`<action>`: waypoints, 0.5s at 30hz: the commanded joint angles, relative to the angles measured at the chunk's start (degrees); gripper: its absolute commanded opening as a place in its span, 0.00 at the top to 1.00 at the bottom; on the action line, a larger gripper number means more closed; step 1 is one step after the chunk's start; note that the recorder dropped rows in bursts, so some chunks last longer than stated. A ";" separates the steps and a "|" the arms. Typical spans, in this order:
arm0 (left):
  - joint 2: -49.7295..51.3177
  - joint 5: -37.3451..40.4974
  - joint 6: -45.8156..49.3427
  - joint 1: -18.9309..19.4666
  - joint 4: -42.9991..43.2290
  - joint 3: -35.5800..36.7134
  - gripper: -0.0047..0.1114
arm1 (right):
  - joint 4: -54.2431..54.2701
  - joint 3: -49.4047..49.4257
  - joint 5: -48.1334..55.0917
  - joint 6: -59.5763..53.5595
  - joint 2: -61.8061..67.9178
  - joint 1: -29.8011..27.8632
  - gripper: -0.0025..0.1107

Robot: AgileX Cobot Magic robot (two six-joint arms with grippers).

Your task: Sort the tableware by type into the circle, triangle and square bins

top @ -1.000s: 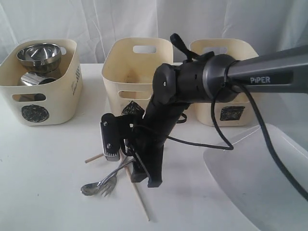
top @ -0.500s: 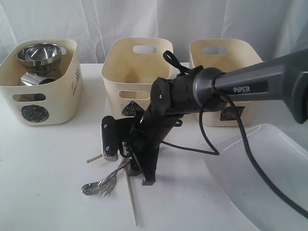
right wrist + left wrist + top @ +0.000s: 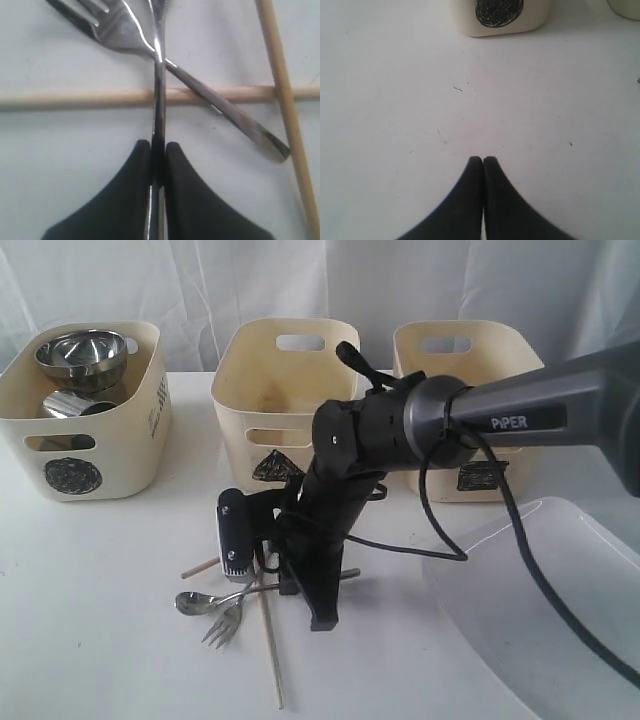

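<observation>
- One steel bowl (image 3: 82,355) is seen in the left bin (image 3: 100,455), at the back of the table (image 3: 100,640).
- The spoon (image 3: 159,100) is clamped by its handle in the right gripper (image 3: 158,145), low before the middle bin (image 3: 270,390), laid across the fork (image 3: 120,25) and a chopstick (image 3: 75,97).
- The left gripper (image 3: 483,159) is pressed shut, empty, above bare table.
- The plate (image 3: 540,620) is placed at the right.
</observation>
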 commanded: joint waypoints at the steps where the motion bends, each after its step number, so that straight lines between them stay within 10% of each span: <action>1: -0.20 0.64 0.06 -0.31 -0.23 0.37 0.96 | -0.54 0.12 0.20 0.29 -3.78 0.08 0.98; 15: -0.20 0.64 0.06 -0.31 -0.23 0.37 0.96 | 2.88 0.12 -3.89 10.29 -11.90 0.08 0.98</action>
